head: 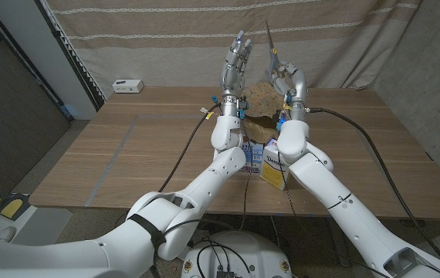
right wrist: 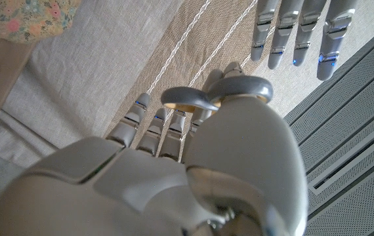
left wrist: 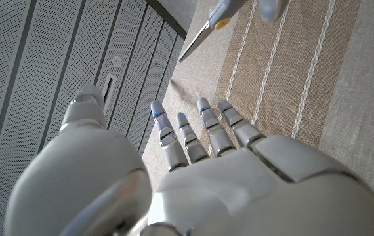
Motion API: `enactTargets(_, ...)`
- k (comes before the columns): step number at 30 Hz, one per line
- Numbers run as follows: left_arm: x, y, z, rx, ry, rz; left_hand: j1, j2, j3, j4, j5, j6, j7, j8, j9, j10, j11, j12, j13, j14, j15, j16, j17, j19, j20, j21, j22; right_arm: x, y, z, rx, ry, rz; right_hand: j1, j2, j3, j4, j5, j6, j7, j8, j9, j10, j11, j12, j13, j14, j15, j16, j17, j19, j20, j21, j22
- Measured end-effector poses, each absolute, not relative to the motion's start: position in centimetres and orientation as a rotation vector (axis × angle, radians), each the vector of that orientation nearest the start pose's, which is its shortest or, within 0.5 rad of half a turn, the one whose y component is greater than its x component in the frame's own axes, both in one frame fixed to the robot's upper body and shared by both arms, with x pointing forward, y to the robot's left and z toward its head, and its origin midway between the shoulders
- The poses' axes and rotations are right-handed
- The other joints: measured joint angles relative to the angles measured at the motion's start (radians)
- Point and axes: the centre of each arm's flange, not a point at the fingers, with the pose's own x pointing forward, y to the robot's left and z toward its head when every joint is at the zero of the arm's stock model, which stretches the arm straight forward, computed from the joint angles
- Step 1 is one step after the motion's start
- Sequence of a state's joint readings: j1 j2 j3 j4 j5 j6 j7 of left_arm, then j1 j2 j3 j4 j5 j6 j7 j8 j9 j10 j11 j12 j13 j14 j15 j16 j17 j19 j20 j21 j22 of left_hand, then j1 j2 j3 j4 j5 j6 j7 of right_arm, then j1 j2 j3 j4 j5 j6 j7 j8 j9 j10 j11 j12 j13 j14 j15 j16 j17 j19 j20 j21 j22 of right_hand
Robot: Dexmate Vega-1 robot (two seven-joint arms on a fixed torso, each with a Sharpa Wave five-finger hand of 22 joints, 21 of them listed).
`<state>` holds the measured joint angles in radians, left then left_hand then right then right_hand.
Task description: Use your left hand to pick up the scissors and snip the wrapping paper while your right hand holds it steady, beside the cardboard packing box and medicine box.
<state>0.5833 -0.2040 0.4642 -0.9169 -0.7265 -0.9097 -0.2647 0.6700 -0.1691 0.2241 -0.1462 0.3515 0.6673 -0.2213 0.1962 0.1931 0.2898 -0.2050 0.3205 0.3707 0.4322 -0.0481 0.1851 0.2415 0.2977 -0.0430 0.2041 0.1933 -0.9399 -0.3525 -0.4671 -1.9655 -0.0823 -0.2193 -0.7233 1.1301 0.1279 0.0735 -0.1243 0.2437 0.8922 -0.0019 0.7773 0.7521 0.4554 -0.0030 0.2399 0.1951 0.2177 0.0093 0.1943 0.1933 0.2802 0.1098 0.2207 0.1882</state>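
- Nearest the robot, a medicine box (head: 274, 171) and a smaller blue-and-white carton (head: 251, 157) stood on the wooden surface (head: 127, 147), between the two forearms.
- Just beyond them sat the cardboard packing box (head: 257, 123), with the floral wrapping paper (head: 262, 96) bunched on top of it; a corner of that paper also showed in the right wrist view (right wrist: 23, 16).
- Both arms were raised well above the surface. The left robot hand (head: 235, 60) was released, its fingers (left wrist: 207, 128) straight and apart, grasping nothing.
- The right robot hand (head: 288, 77) was grasping the scissors (head: 274, 42): the grey handle loops (right wrist: 216, 95) sat at its thumb, and the blades pointed up towards the curtain (head: 343, 38). The blade tip appeared just past the left fingers in the left wrist view (left wrist: 203, 33).
- The scissors were therefore in the hand opposite to the one the task named, so the step in hand looked like a hand-over.
- To do it well, the left robot hand should close on the handle loops, not the blades, and be firm before the right one lets go.
- The right robot hand would then need to come down onto the paper to steady it.
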Motion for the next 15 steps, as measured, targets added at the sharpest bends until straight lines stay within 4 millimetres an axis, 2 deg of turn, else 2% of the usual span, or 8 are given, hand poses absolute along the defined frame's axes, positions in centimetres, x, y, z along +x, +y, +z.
enactTargets(8,59.4,2.3,8.9,-0.579,-1.143,-0.509,0.000,0.000,-0.003,-0.003,0.000,0.000,0.000,0.000,0.000,0.000,0.000,-0.008,-0.002,-0.005,0.005,0.000,-0.004,0.000,0.000,0.000,0.000,51.6,-17.3,7.3,-0.225,-0.860,-0.336,-0.003,-0.003,0.008,-0.001,0.000,-0.002,0.002,0.004,0.001,0.005,0.005,0.000,0.000,0.000,0.000,0.000,0.000,-0.006,0.005,-0.005,0.000)
enactTargets(9,59.0,3.0,9.1,-0.568,-1.160,-0.504,0.000,0.000,-0.004,-0.004,0.000,0.000,0.000,0.000,0.000,0.000,0.000,-0.008,-0.004,-0.005,0.005,0.000,-0.005,0.000,0.000,0.000,0.000,52.1,-17.2,6.9,-0.213,-0.812,-0.290,-0.003,-0.003,0.009,-0.002,0.000,-0.002,0.002,0.005,0.001,0.005,0.005,-0.003,0.000,0.002,0.002,0.000,0.000,-0.007,0.007,-0.007,0.000)
enactTargets(12,59.1,3.0,9.1,-0.563,-1.154,-0.489,0.000,0.000,-0.004,-0.004,0.005,0.000,0.000,0.000,0.000,0.000,0.000,-0.008,-0.005,-0.011,0.000,0.000,-0.005,-0.005,0.005,0.000,0.000,51.7,-18.0,7.5,-0.214,-0.826,-0.302,-0.003,-0.004,0.009,-0.002,0.000,-0.002,0.002,0.011,0.001,0.005,0.013,-0.005,0.000,0.000,0.011,0.000,0.000,-0.007,0.007,-0.008,0.000)
enactTargets(13,58.7,3.8,9.2,-0.553,-1.173,-0.485,0.000,0.000,-0.004,-0.004,0.005,0.000,0.000,0.000,0.000,0.000,0.000,-0.008,-0.005,-0.013,0.003,0.000,-0.005,-0.005,0.005,0.000,0.000,52.2,-17.9,7.0,-0.189,-0.772,-0.248,-0.004,-0.004,0.009,-0.002,0.000,-0.002,0.002,0.011,0.001,0.004,0.014,-0.005,0.000,0.000,0.011,0.000,-0.001,-0.009,0.009,-0.008,0.000)
enactTargets(15,58.6,4.0,9.2,-0.549,-1.170,-0.471,0.000,0.000,-0.004,-0.004,0.005,0.000,0.000,0.000,0.000,0.000,0.000,-0.008,-0.005,-0.016,0.005,0.000,-0.005,-0.005,0.005,0.000,0.000,52.1,-18.3,7.2,-0.189,-0.770,-0.243,-0.004,-0.004,0.009,-0.002,0.000,-0.002,0.002,0.011,0.000,0.004,0.014,-0.005,0.000,0.000,0.011,0.000,-0.002,-0.011,0.011,-0.008,0.000)
